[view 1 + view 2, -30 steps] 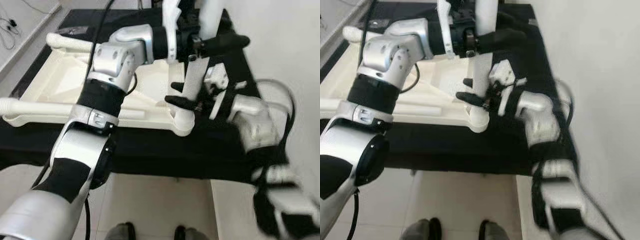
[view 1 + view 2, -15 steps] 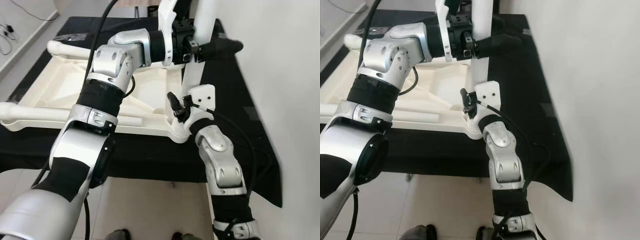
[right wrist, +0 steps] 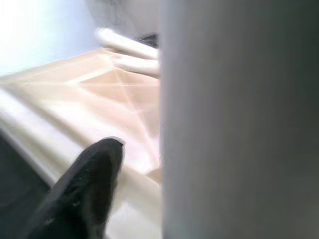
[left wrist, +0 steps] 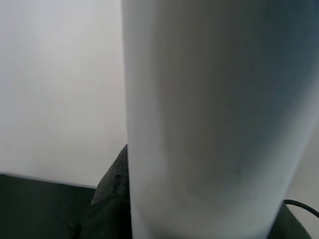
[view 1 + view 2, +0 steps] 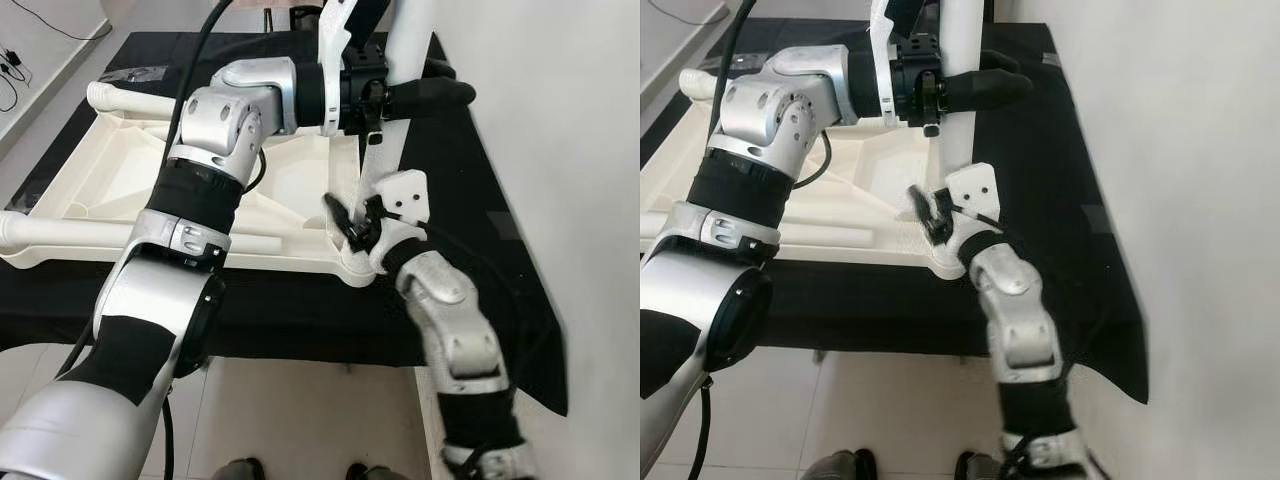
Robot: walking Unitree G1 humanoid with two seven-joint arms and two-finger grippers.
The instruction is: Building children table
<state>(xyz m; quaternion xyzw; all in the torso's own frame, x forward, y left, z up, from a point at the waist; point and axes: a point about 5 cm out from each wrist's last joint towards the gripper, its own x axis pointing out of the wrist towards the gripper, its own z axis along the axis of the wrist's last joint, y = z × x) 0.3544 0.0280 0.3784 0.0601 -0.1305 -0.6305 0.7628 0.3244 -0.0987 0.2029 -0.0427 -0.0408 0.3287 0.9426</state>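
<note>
The cream tabletop [image 5: 130, 170] lies upside down on a black cloth. A white table leg [image 5: 408, 35] stands upright at its near right corner. My left gripper [image 5: 415, 97] is shut on the upper part of this leg, and its black finger [image 4: 109, 199] presses against the leg [image 4: 209, 109]. My right gripper [image 5: 350, 225] is low at the foot of the leg, by the corner socket. Its visible finger [image 3: 84, 189] stands apart from the leg [image 3: 239, 119], so it is open.
Two more white legs [image 5: 130, 97] [image 5: 50, 228] lie across the left side of the tabletop. The black cloth [image 5: 480, 180] covers the work table, which ends close to a white wall [image 5: 570, 120] on the right. Tiled floor lies below the near edge.
My right arm swung in and its gripper turned near the foot of the leg. The left gripper keeps its hold on the leg.
</note>
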